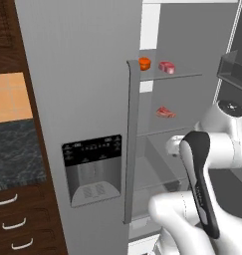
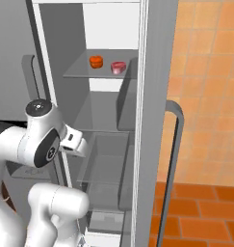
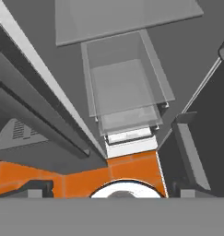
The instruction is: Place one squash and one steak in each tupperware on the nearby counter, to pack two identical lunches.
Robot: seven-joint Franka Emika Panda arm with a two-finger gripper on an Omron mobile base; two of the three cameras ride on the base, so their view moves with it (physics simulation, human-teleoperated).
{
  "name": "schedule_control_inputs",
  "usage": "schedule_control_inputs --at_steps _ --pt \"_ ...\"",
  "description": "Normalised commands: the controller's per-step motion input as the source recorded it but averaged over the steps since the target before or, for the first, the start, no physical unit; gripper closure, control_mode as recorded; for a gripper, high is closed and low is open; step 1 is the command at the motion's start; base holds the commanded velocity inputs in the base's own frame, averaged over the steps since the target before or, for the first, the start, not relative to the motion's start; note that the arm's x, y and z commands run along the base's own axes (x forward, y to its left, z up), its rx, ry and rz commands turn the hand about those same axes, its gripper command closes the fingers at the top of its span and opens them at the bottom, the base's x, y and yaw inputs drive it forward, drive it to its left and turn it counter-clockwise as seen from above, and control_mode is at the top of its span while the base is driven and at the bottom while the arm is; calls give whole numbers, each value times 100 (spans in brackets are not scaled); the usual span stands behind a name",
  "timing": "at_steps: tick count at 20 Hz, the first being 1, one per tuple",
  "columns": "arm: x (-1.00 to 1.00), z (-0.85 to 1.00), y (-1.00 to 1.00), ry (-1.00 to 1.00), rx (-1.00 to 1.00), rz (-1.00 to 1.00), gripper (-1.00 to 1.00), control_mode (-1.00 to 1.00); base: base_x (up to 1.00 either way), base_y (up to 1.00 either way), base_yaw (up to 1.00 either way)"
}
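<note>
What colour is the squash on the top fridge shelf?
Orange-red. The squash shows best in the right base view, beside a pink-red steak.

Open fridge w/ glass shelves: upper shelf (image 1: 184,75) carries one orange squash (image 1: 144,63) left of its middle, back from the front edge, and a pink-red steak chunk (image 1: 167,67) just beside it to the right, not touching; both sit well above the end effector's level. Next shelf down (image 1: 157,132) holds a flat red steak slab (image 1: 165,112) w/ white streaks, alone. Hand view, ahead of the end effector: clear drawers (image 3: 125,83) stacked under a glass shelf, orange tile floor (image 3: 85,177) below.
</note>
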Motion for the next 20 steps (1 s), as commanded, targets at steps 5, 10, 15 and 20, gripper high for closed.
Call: schedule_control_inputs --at_steps 5,10,15,20 --pt "57 -3 0 -15 23 -55 -100 -100 0 0 0" --pt "49 0 -25 0 29 -52 -100 -100 0 0 0" --pt "58 0 -54 0 24 -19 -100 -100 0 0 0" --pt "93 0 -18 0 12 -5 -100 -100 0 0 0"
